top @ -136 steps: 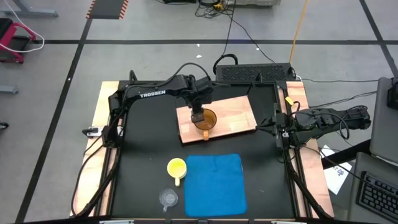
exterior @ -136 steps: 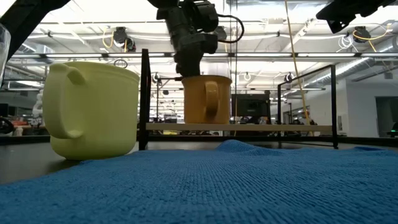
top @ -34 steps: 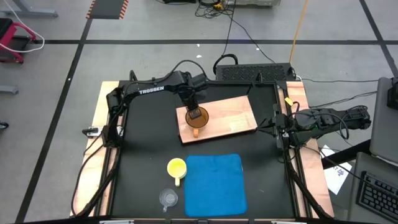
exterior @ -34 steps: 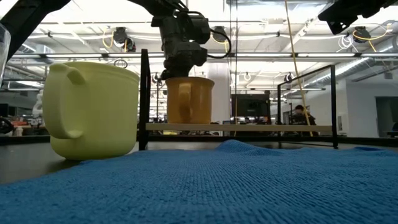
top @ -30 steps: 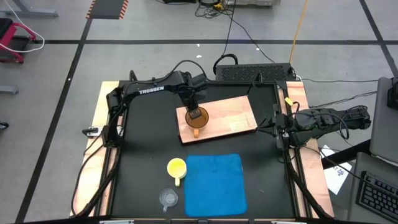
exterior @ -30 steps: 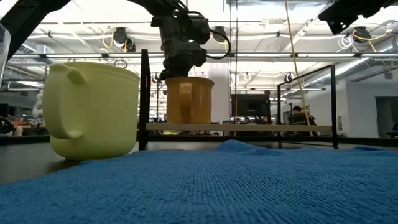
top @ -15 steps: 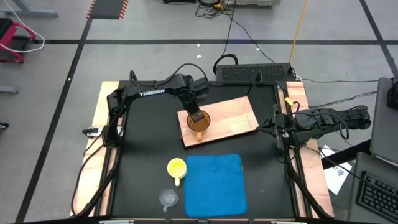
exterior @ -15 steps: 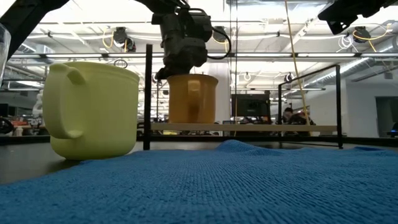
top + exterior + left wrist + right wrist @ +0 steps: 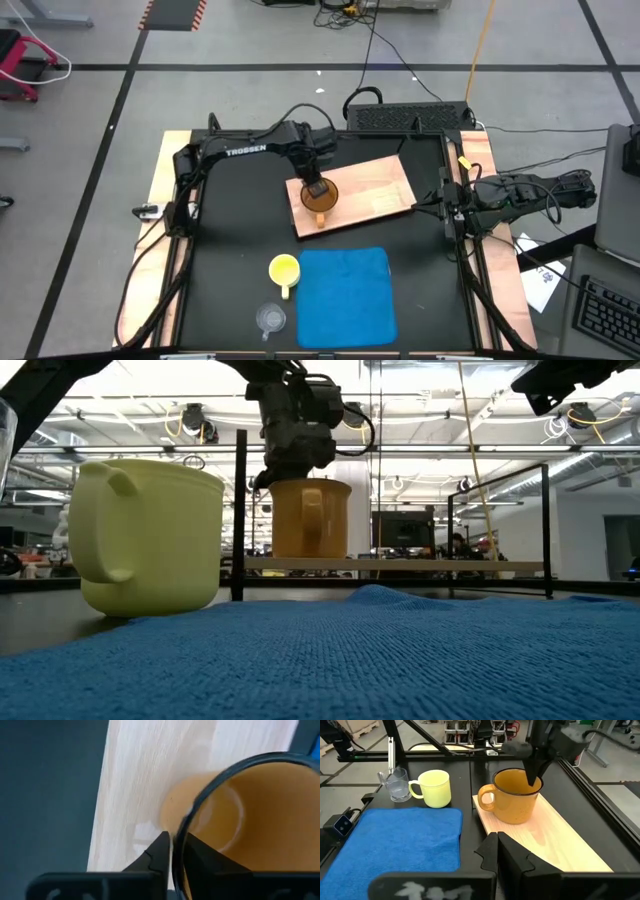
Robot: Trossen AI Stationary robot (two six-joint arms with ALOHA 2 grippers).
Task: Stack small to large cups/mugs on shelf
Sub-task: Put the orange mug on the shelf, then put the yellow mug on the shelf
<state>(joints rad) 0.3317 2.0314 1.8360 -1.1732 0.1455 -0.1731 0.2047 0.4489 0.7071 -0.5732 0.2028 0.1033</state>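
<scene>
Black counter (image 9: pixel 230 220) is seen from above, framed by a dark rail, with grey workshop floor around it. On the counter a light-wood shelf (image 9: pixel 375 185) is laid flat and slightly skewed, toward the far side. Near the shelf's left end an amber-brown mug (image 9: pixel 320 198) is stood upright, its handle pointed toward the near edge of the counter.

The left gripper (image 9: pixel 314 187) is positioned over the mug's far rim. In the left wrist view its two fingers (image 9: pixel 159 851) are seen straddling the mug wall (image 9: pixel 220 835), one outside and one inside, close against the rim; whether the wall is pinched or just released cannot be told.

A blue cloth mat (image 9: pixel 343 293) is spread at the near side of the counter. Just beside its left edge a yellow mug (image 9: pixel 284 270) is stood upright, and nearer the front edge a small clear cup (image 9: pixel 270 319) is placed, apart from it.

The right gripper (image 9: pixel 447 204) is kept at the counter's right edge, off the shelf, its fingers (image 9: pixel 512 855) pressed together and holding nothing
</scene>
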